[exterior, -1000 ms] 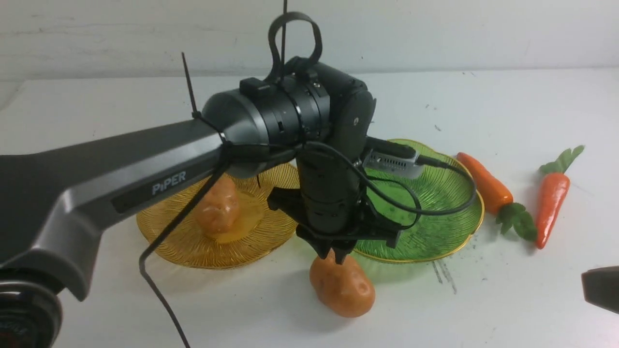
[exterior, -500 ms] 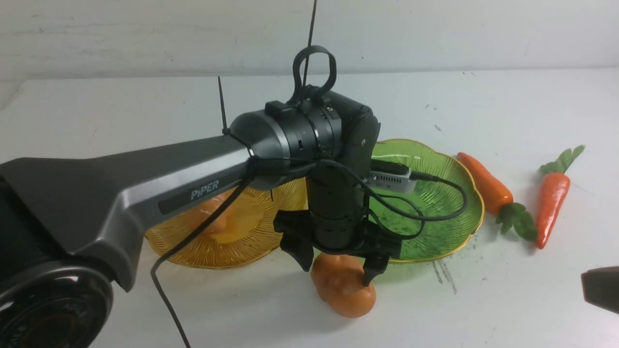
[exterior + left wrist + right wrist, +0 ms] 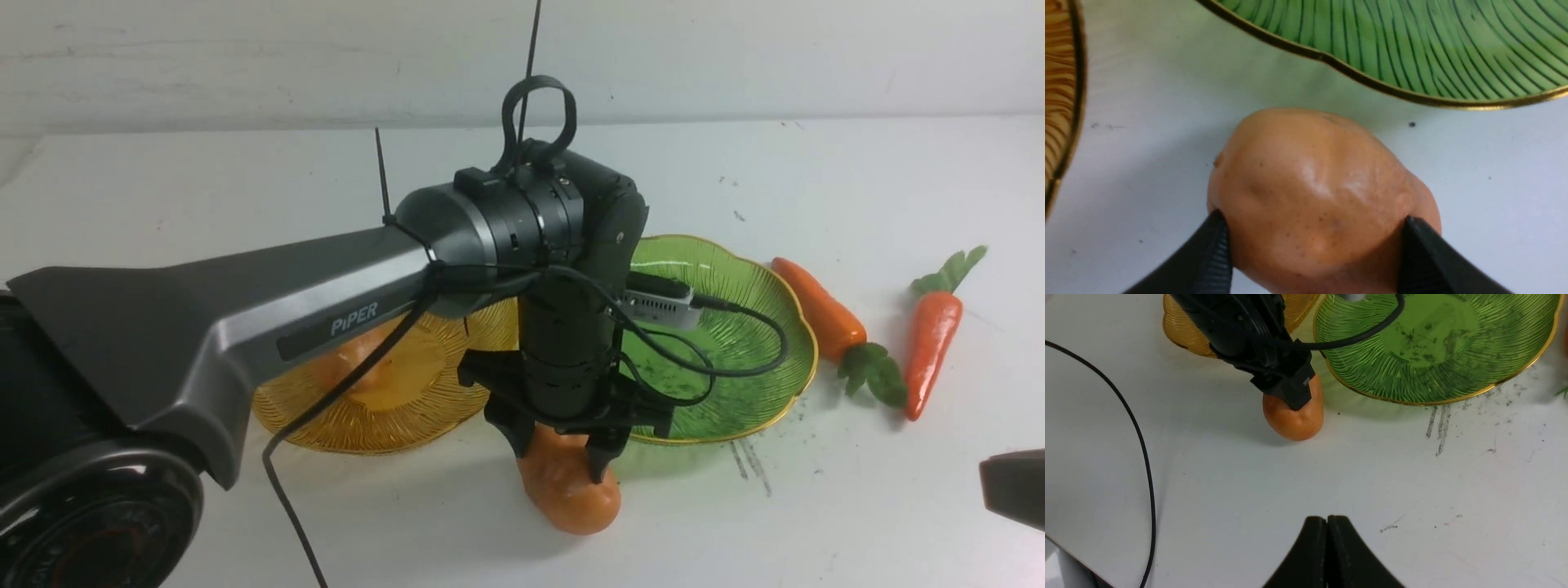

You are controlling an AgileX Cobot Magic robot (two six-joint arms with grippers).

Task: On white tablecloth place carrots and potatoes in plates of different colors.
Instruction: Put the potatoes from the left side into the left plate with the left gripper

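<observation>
On the white tablecloth, just in front of the gap between the two plates, stands a lumpy orange-brown potato. My left gripper reaches down over it, with a fingertip pressed on each side. A second potato lies on the amber plate, half hidden by the arm. The green plate holds nothing. Two carrots lie on the cloth to its right. My right gripper is shut, holds nothing and hovers over the near cloth.
The left arm and its black cable stretch across the amber plate and the near left of the cloth. Grey scuff marks lie in front of the green plate. A wall rises behind the table.
The left gripper opened wide, came down over the potato and closed onto its sides. The potato has tipped a little to the left. The right gripper has not moved.
</observation>
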